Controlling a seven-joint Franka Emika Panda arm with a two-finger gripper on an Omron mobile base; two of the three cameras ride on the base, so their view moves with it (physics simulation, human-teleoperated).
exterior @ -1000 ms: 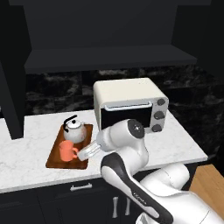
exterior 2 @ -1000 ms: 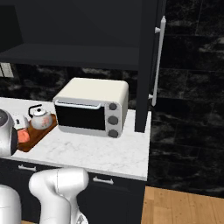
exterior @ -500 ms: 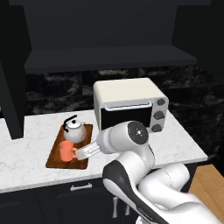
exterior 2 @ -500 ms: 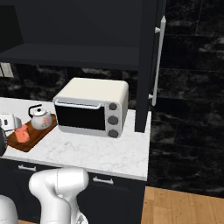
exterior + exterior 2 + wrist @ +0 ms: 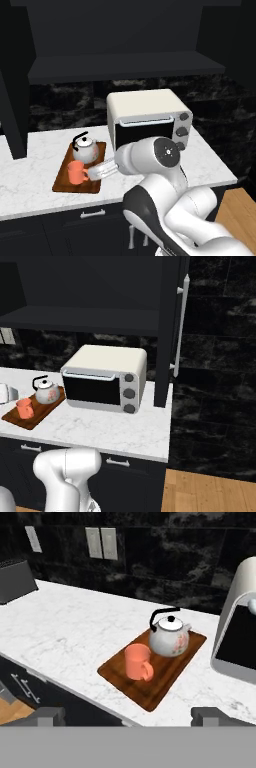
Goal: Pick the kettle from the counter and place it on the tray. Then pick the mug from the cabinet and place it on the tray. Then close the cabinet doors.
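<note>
Mug point(image 5: 137, 661) and kettle point(image 5: 169, 636) stand on the tray point(image 5: 172, 672) near the surface's front edge, gripper point(image 5: 129, 716) fully open and empty above and back from the mug, so a careless swing toward the open cabinet door point(image 5: 168, 331) could topple it; no legible writing.

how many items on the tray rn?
2. The kettle sits at the tray's far end beside the toaster oven; the mug stands at the near end, just in front of the kettle. Nothing looks hidden.
</note>
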